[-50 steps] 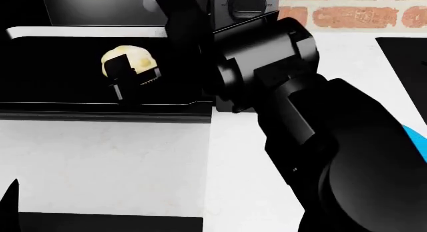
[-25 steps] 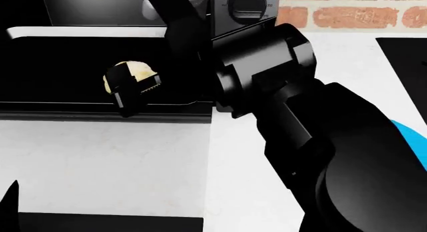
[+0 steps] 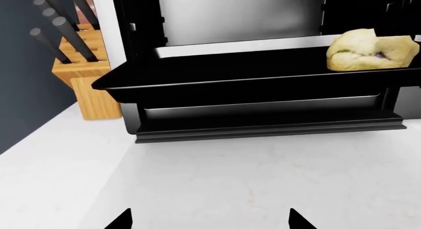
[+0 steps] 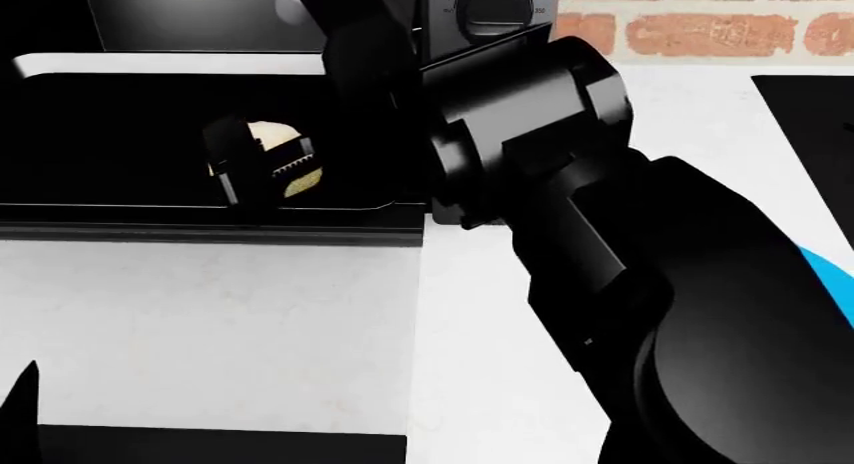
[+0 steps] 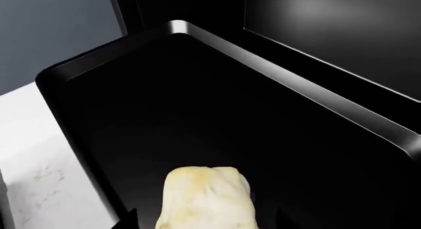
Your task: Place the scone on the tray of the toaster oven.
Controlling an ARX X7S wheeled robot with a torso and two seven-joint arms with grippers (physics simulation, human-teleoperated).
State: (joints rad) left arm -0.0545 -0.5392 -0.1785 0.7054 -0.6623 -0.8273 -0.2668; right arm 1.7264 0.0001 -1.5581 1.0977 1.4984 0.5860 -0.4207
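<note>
The pale-yellow scone (image 4: 272,137) lies on the black tray (image 4: 120,134), which is pulled out over the drop-down door of the toaster oven (image 4: 494,14). My right gripper (image 4: 263,172) reaches over the tray from the right, its fingers either side of the scone. In the right wrist view the scone (image 5: 205,199) shows a dark gap to the nearer fingertip, so that gripper (image 5: 204,222) looks open. The left wrist view shows the scone (image 3: 365,50) resting on the tray (image 3: 230,73). My left gripper (image 3: 209,220) hovers low over the white counter in front of the oven, open and empty.
A wooden knife block (image 3: 88,86) stands left of the oven. A black stovetop (image 4: 807,114) and a blue plate (image 4: 830,284) are at the right, behind my right arm. A brick wall (image 4: 721,24) runs along the back. White counter (image 4: 200,324) lies before the oven door (image 3: 263,125).
My right gripper came down with the scone onto the tray. Its fingers now stand a little wider apart than a second ago. The left arm has stayed put.
</note>
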